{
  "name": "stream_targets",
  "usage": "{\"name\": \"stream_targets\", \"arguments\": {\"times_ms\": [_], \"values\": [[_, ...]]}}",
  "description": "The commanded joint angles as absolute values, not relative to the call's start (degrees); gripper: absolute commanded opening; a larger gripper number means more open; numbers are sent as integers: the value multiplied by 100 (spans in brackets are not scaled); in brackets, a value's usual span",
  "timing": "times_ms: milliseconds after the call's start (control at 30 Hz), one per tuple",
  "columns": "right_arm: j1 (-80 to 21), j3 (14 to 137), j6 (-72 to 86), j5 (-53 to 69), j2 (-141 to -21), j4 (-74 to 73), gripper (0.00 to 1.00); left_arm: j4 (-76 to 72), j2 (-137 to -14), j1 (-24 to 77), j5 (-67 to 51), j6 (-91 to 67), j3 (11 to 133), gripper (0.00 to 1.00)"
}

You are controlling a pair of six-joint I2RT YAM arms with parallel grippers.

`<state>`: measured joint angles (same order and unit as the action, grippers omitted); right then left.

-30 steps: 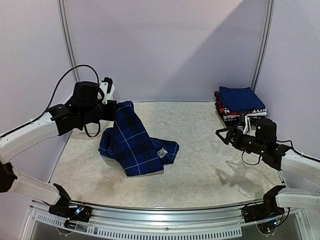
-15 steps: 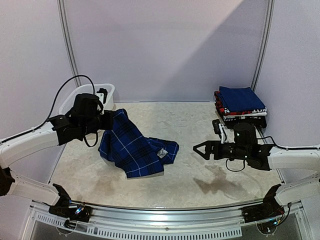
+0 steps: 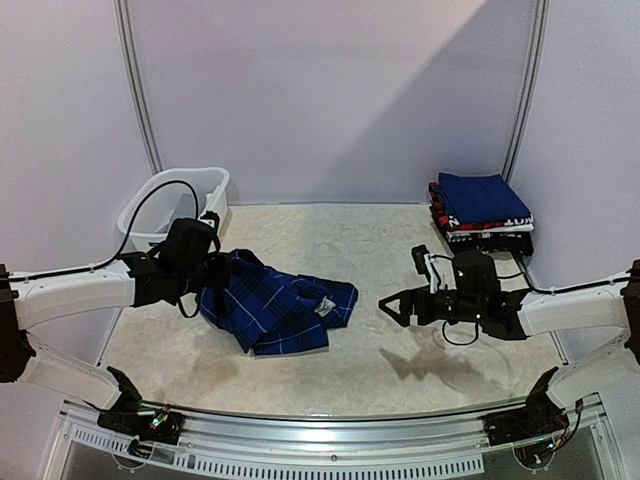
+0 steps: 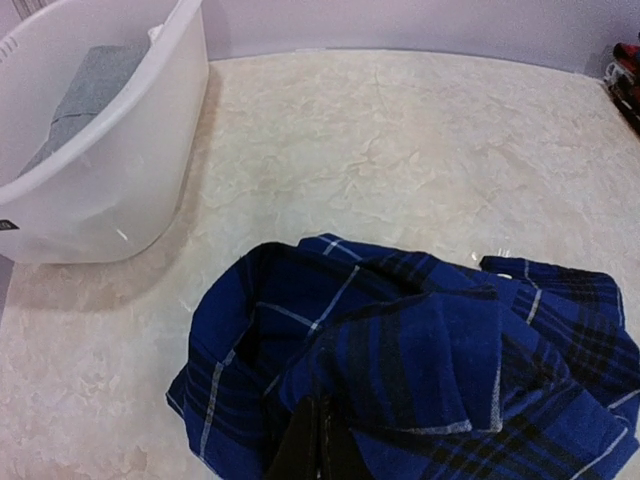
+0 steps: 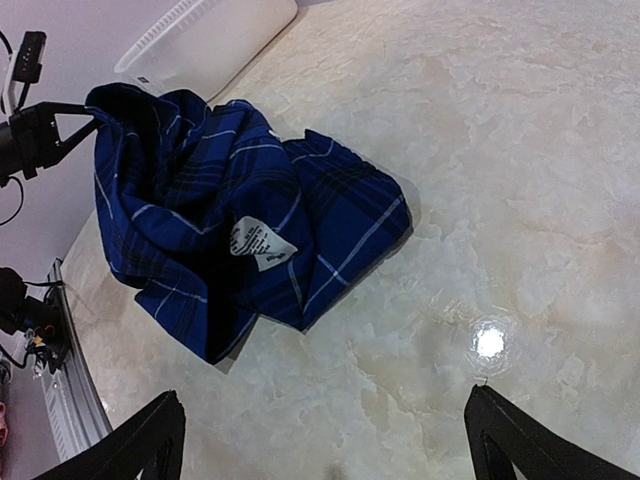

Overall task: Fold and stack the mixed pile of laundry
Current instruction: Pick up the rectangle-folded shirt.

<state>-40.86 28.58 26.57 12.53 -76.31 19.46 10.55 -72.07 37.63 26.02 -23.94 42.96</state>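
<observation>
From my station I saw a white slotted basket (image 3: 215, 190) upright at the far-left corner of the table (image 3: 400, 260) — pale, glossy, marbled. Lilac walls (image 3: 330, 100) stood behind; a metal rail (image 3: 330, 425) ran along the near edge.

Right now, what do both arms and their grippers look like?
Both arms have white tubular links with black joints and black wrist housings. The left arm carries a looping black cable above its wrist; the right arm is built the same way. The left gripper and right gripper have black, angular fingers.
</observation>
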Motion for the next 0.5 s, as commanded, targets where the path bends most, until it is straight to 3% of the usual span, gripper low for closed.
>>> {"name": "stream_targets", "arguments": {"times_ms": [0,467], "values": [[-4105,2825,2609,1129,-7848,2162,99,760,-7239,3779,2665,-2598,3983,0],[-4106,2647,3309,1121,-8358,2590,99,1285,-6197,3771,3065,-2520,4003,0]]}}
